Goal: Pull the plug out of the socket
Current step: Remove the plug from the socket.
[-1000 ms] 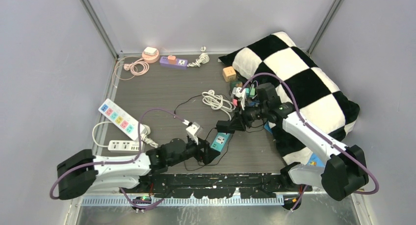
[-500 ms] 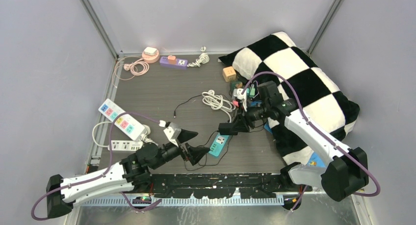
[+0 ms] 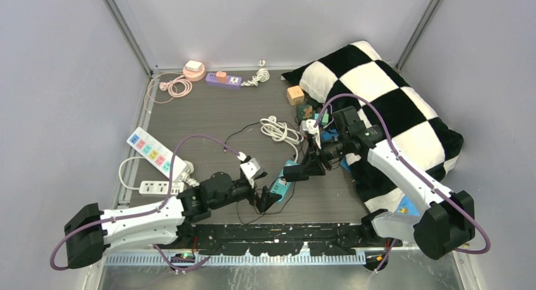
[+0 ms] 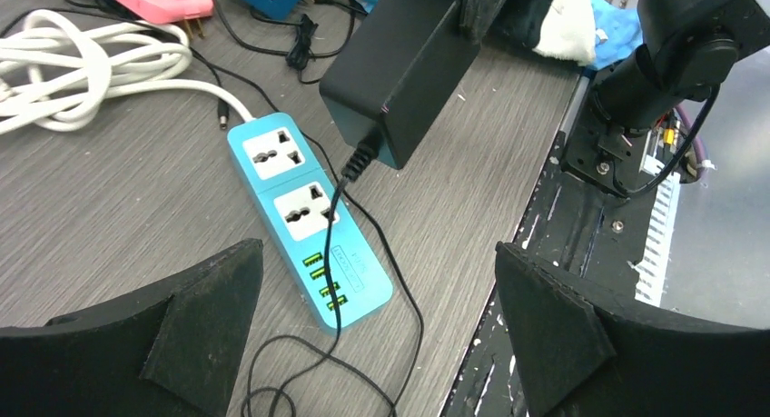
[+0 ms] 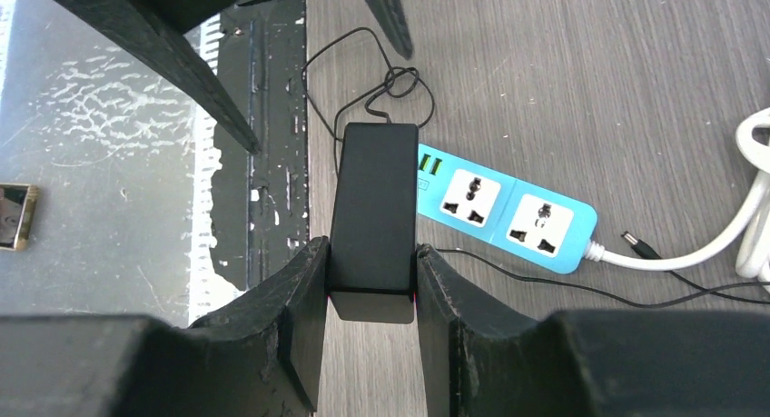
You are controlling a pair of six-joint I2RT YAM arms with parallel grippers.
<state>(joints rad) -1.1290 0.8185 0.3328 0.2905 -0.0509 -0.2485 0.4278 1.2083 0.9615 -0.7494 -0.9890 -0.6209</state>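
A blue power strip (image 3: 277, 189) lies on the grey table near the front edge; both its sockets (image 4: 309, 210) are empty. My right gripper (image 3: 302, 170) is shut on a black power adapter (image 5: 372, 213), the plug, and holds it well above the strip (image 5: 504, 208), clear of it. Its thin black cord (image 4: 338, 244) trails over the strip's USB end. My left gripper (image 3: 262, 198) is open and empty, and its fingers (image 4: 209, 308) hover high above the strip's near end without touching it. In the left wrist view the adapter (image 4: 399, 67) hangs over the strip's far part.
A coiled white cable (image 3: 278, 129) lies behind the strip. A checkered pillow (image 3: 385, 107) fills the right side. White strips (image 3: 155, 154) lie at the left, a purple strip (image 3: 223, 80) at the back. The black rail (image 4: 581, 208) marks the table's front edge.
My left gripper drew back to the left, then returned to the strip's near end, open. My right gripper has shifted the adapter slightly nearer, still clamped on it.
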